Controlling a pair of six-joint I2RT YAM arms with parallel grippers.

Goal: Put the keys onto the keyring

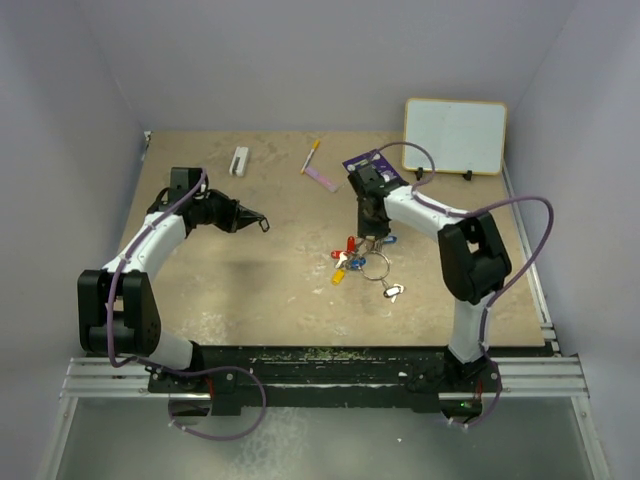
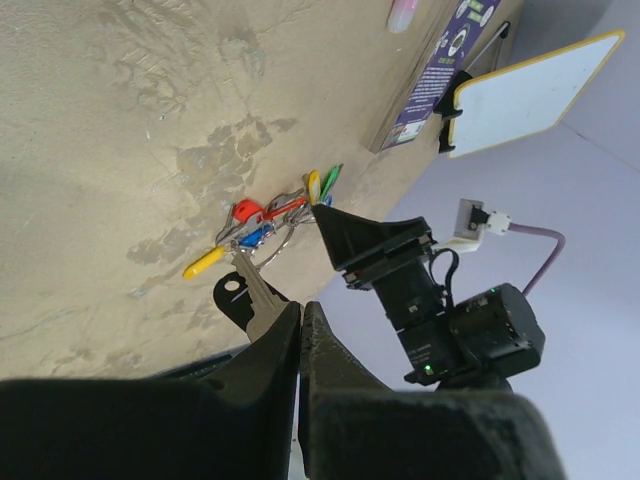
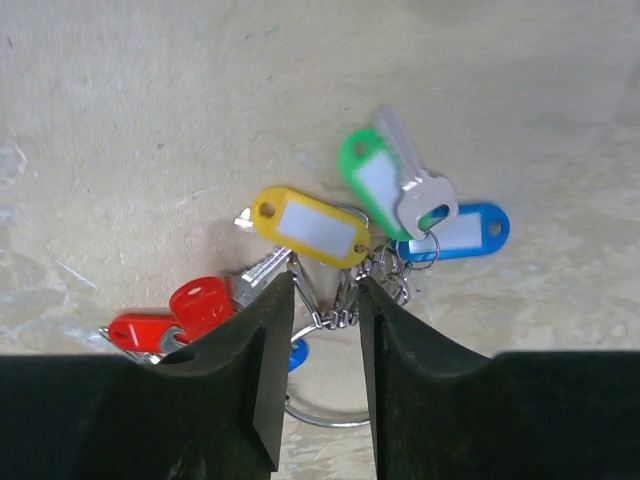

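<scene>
The left claw (image 2: 300, 308) pinches a black-tagged key (image 2: 252, 300); the right claw (image 3: 325, 285) gapes astride chains (image 3: 333, 318) of the tagged keys (image 3: 310, 228).

- left arm (image 1: 150, 242): elbow bent, wrist swung toward the right
- left gripper (image 1: 256, 219): fingers pressed together, pinching black-tagged key (image 2: 250, 305) with its blade free
- right arm (image 1: 440, 215): forearm reaching left, wrist pitched down
- right gripper (image 1: 372, 238): pointing down, jaws partly apart

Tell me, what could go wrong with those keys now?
The left pincer pinches the black-tagged key with its blade free, so it might twist or slip out. The right pincer straddles tangled little chains by the yellow tag; closing there could grab the wrong link and drag the keys along.
</scene>
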